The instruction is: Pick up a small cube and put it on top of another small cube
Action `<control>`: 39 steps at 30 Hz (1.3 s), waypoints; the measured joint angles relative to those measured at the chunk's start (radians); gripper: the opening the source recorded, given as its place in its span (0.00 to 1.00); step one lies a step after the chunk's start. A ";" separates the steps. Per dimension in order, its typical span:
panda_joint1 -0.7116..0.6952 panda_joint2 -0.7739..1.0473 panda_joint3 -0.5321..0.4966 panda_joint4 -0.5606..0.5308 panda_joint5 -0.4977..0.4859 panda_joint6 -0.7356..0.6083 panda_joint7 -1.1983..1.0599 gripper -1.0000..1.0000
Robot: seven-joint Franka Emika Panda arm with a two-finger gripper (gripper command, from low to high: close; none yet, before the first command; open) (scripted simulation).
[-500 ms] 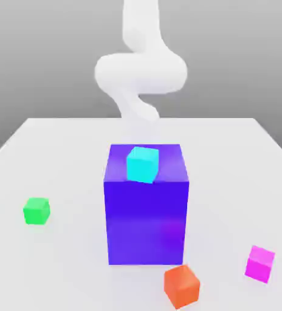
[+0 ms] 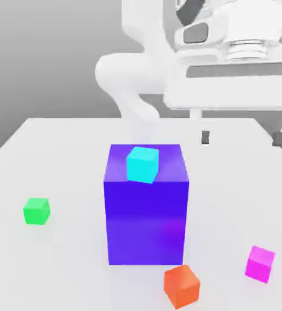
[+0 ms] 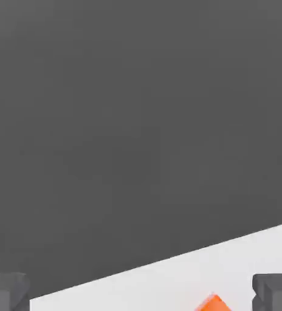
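Nearest in the exterior view, the orange-red cube [image 2: 182,285] sits tilted on the smooth white table [image 2: 58,255], just in front of the big blue-violet block [image 2: 146,225]; its matte corner also shows in the hand view [image 3: 211,303]. Toward the exterior view's right, the small magenta cube [image 2: 260,263] rests on the table, well apart from the block and untouched. The block is a tall, glossy, sharp-edged box, and a cyan cube [image 2: 143,164] sits on its top face at the front edge. On the exterior view's left, the small green cube [image 2: 36,211] lies alone on the table, well apart from the magenta one. Farther back and high up, the gripper [image 2: 241,138] hangs from the rounded white arm [image 2: 137,73], its dark fingertips [image 2: 205,138] spread wide apart, holding nothing.
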 joint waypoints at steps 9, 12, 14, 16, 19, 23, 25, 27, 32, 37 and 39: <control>0.127 0.339 0.035 -0.054 -0.147 0.123 0.435 0.50; 0.190 0.447 0.009 -0.063 -0.181 0.174 0.546 0.50; 0.235 0.520 -0.040 -0.049 -0.232 0.224 0.597 0.50; 0.285 0.592 -0.101 -0.032 -0.286 0.276 0.641 0.50; 0.301 0.614 -0.120 -0.026 -0.303 0.293 0.654 0.00; 0.310 0.626 -0.130 -0.023 -0.311 0.304 0.661 0.00; 0.286 0.589 -0.100 -0.033 -0.282 0.277 0.639 0.00; 0.252 0.525 -0.055 -0.050 -0.225 0.231 0.596 0.00; 0.176 0.402 0.006 -0.046 -0.118 0.194 0.486 0.00; 0.045 0.306 -0.099 -0.078 -0.109 0.205 0.413 0.00; -0.015 0.269 -0.149 -0.095 -0.113 0.208 0.389 0.00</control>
